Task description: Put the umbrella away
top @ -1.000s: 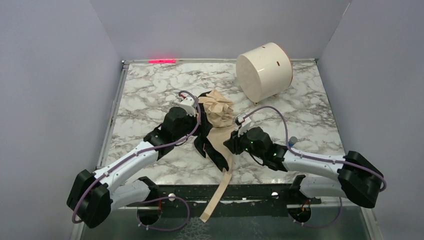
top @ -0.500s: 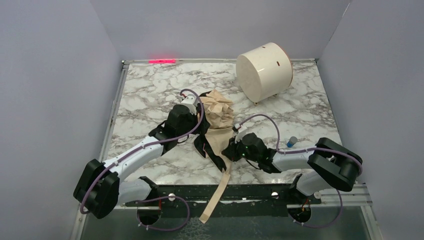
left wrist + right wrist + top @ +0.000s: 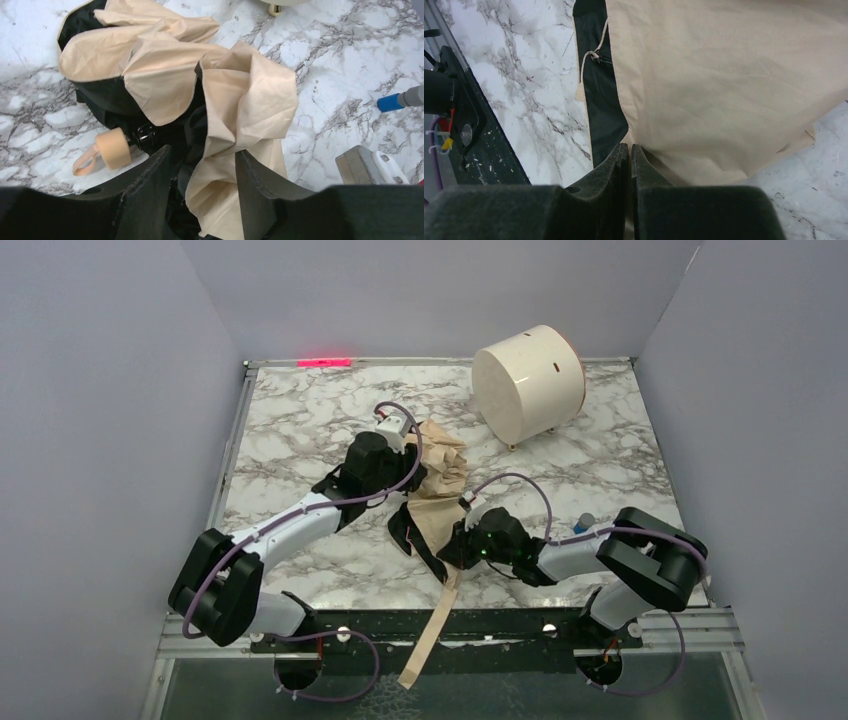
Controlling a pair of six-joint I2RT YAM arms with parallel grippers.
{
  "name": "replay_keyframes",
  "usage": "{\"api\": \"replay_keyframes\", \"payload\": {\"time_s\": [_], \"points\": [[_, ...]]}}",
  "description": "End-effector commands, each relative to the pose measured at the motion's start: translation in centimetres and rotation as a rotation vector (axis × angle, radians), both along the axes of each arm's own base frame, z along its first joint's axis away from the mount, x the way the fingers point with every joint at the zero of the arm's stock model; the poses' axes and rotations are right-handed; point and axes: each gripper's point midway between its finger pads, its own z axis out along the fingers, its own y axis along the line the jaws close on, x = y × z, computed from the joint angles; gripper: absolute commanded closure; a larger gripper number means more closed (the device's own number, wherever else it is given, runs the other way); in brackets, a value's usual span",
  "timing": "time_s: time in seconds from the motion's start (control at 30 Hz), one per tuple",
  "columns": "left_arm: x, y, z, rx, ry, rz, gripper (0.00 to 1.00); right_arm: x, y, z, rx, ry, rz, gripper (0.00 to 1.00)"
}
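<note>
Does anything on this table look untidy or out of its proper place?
Yes. The umbrella lies crumpled in the middle of the table, its cloth loose rather than folded. Its long strap hangs over the near edge. The white drum at the back stands properly on its small feet.

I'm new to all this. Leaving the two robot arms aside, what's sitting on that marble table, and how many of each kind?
beige umbrella: 1
white drum: 1
small blue-tipped grey object: 1
Total: 3
</note>
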Motion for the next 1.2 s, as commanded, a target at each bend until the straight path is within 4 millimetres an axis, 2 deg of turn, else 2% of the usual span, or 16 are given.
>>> {"api": "replay_keyframes", "payload": {"time_s": [0.0,0.2,0.33,0.53,0.7,0.87,0.97,1.07,1.17], "points": [[1.3,-1.4,2.8,-0.032,-0.091,-0.068,0.55,-0.2,0.9,0.6,0.045,0.008,0.029,0.89],[-0.1,-3.3,3.2,-0.080,-0.055,-0.200,0.81,-0.2,1.2,0.7,0.050,0.010,0.035,0.89],[-2.2,-3.6,4.1,-0.131,-0.023,-0.259,0.89,0.0,1.3,0.9,0.053,0.008,0.030,0.89],[-5.2,-2.9,6.1,-0.200,-0.031,-0.297,1.00,0.2,1.5,0.9,0.064,0.009,0.020,0.89],[-7.6,-2.4,6.4,-0.244,-0.023,-0.337,1.00,0.4,1.8,1.3,0.086,0.012,0.014,0.89],[-10.3,-2.2,4.6,-0.294,0.024,-0.376,1.00,0.3,2.3,1.8,0.117,0.009,0.026,0.88],[-11.7,-2.1,3.1,-0.302,0.060,-0.390,1.00,0.2,2.5,2.4,0.138,-0.001,0.037,0.83],[-12.7,-2.2,2.1,-0.313,0.081,-0.380,1.00,0.0,2.3,3.6,0.173,-0.012,0.031,0.80],[-13.3,-2.4,1.2,-0.307,0.094,-0.363,0.93,0.2,1.4,5.4,0.198,-0.037,-0.015,0.76]]}}
